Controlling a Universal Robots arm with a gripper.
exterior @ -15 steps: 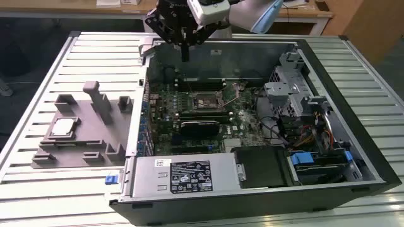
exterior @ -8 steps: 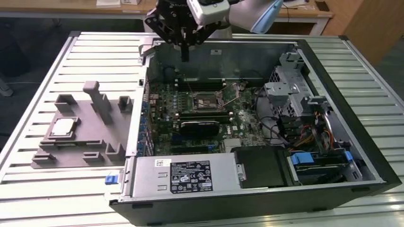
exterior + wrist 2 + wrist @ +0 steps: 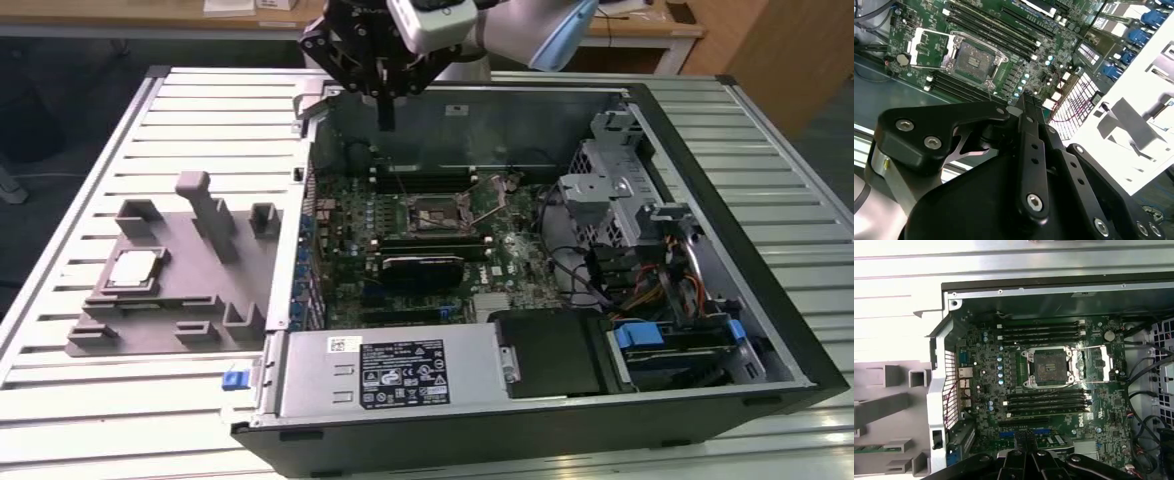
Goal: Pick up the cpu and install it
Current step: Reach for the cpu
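Black gripper [image 3: 1026,100] closest to lens in both wrist views; fingers pressed together, nothing between them. Exterior view: it hangs from the pale arm [image 3: 527,30] over the far wall of the computer case [image 3: 534,440], tips pointing down, touching nothing.

Surface: white slatted metal table [image 3: 80,420]. Room behind: wooden desk [image 3: 120,20] along the far edge, wood panel [image 3: 787,50] at the exterior view's right, dark floor [image 3: 54,100] at the exterior view's left.

Computer case lies on its side, open face up. Inside:
- green motherboard [image 3: 989,390]
- cpu socket [image 3: 1050,365], metal load frame swung open, contact field bare
- dark memory slots [image 3: 1046,402] on either side of the socket
- black rectangular block [image 3: 420,268], just nearer the camera than the socket in the exterior view
- grey power supply [image 3: 394,370] with a label, at the near edge
- drive bay [image 3: 667,345] with blue tabs, near corner on the exterior view's right
- cables [image 3: 601,270] bundled beside it

Grey fixture tray [image 3: 174,310] lies on the table just beside the case, on the exterior view's left. The cpu [image 3: 134,268], silver top up, sits flat in a square recess of that tray, well apart from the gripper. Upright grey posts [image 3: 200,205] stand on the tray near it.
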